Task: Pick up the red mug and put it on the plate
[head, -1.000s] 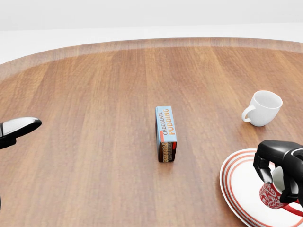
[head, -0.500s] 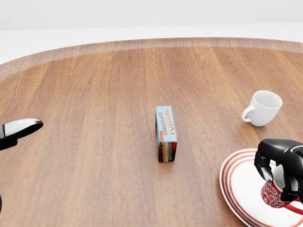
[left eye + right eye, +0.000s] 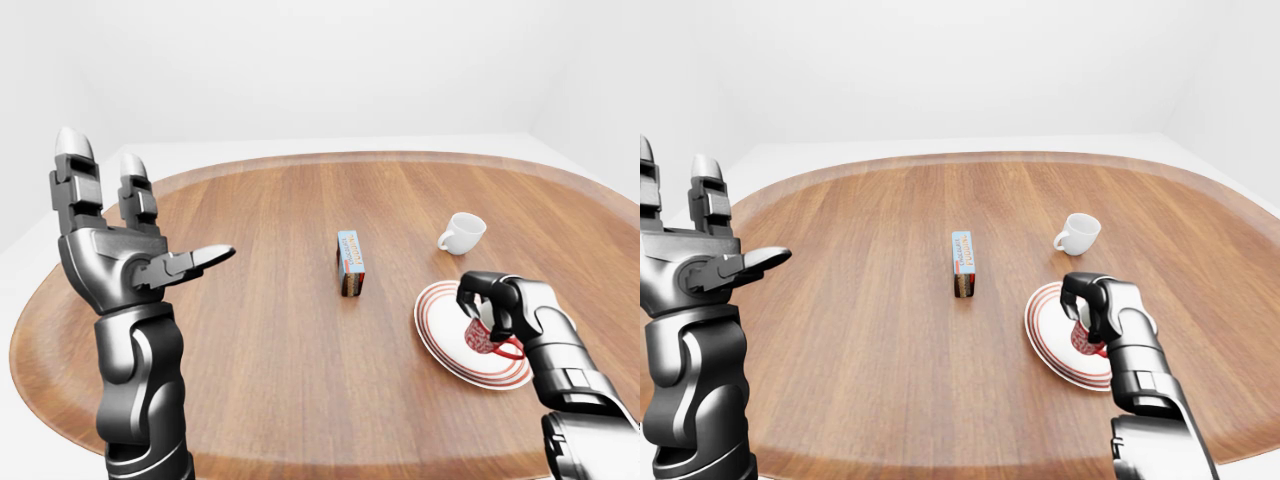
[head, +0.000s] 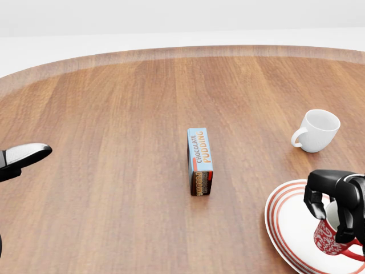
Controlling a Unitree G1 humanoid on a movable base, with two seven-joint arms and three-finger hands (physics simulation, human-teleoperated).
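On the left, the left robot hand [image 3: 125, 245] is held raised and spread wide, gripping nothing, kept clear of the table [image 3: 250, 330]. At centre, a chocolate pudding box [image 4: 199, 161] is left standing, well apart from the action. Further right, a white cup [image 4: 317, 131] is seen standing upright. At far right, the red mug [image 4: 329, 235] is gripped by the curled right robot hand [image 4: 336, 205] over the striped plate [image 4: 285, 222], seemingly so it can be released there.
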